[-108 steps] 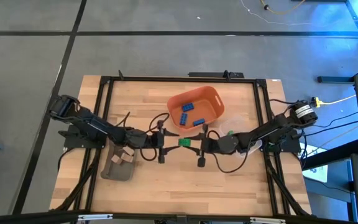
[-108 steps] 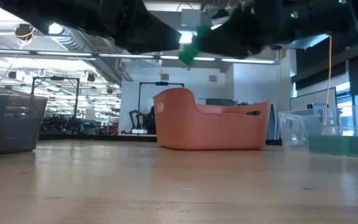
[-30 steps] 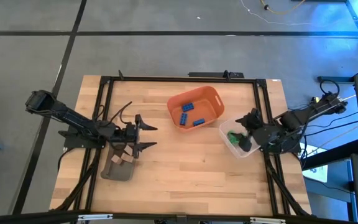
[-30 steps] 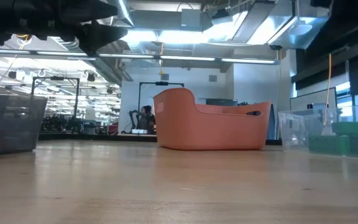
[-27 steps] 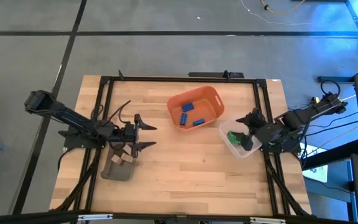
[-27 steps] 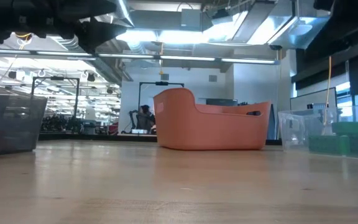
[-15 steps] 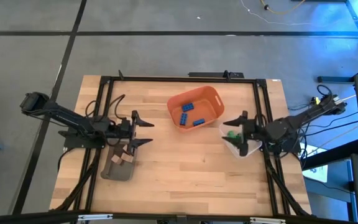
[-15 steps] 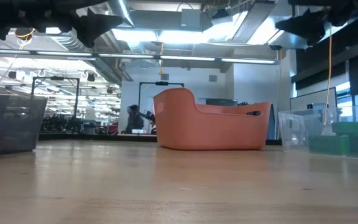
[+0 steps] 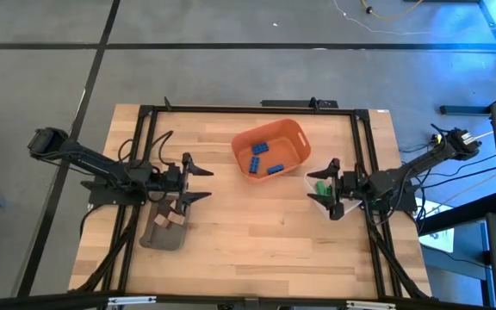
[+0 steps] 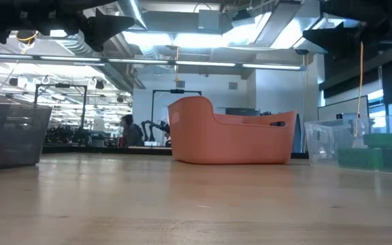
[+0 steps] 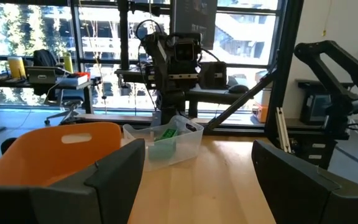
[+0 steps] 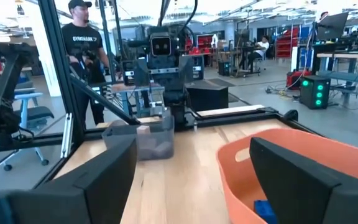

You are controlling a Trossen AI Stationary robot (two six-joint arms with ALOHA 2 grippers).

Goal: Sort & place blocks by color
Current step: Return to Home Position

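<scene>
Blocks [image 9: 265, 159]: blue in orange bin [image 9: 293, 129], green in clear bin [image 9: 310, 179], tan in grey tray [image 9: 155, 237]; likely light, rigid, slick, best pinched across flat sides; left gripper [image 9: 207, 182] and right gripper [image 9: 328, 188] spread wide, empty.

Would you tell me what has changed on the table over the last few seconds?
Both arms drew back from the middle: the left end effector to the left side, the right end effector to the clear bin. The green block held at the middle now lies in that bin, released. Orange bin, blue blocks and tray stayed put.
</scene>
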